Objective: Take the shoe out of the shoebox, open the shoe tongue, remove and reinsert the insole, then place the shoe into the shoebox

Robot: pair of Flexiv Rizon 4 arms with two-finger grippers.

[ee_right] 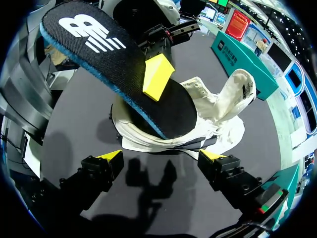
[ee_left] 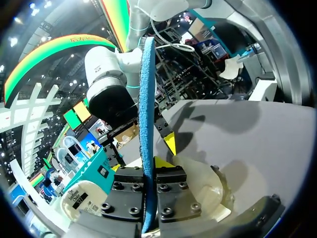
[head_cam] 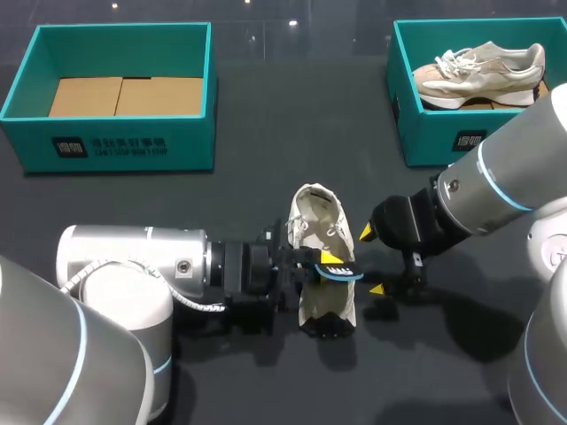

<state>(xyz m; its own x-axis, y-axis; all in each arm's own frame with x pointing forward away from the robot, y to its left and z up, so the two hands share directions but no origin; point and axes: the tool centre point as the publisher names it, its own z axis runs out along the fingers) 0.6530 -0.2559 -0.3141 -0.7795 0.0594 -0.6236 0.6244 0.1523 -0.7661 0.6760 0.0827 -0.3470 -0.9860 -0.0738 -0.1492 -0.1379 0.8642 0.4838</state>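
Insole: a large white logo on its black top face, near one end. It is a brand mark and is not spelled out here.
Left box: the teal front wall has a black square emblem with two short rows of dark print beside it, too small to make out.
Right box: the front wall has a black square emblem, partly hidden and unreadable.
Numbers: none legible.
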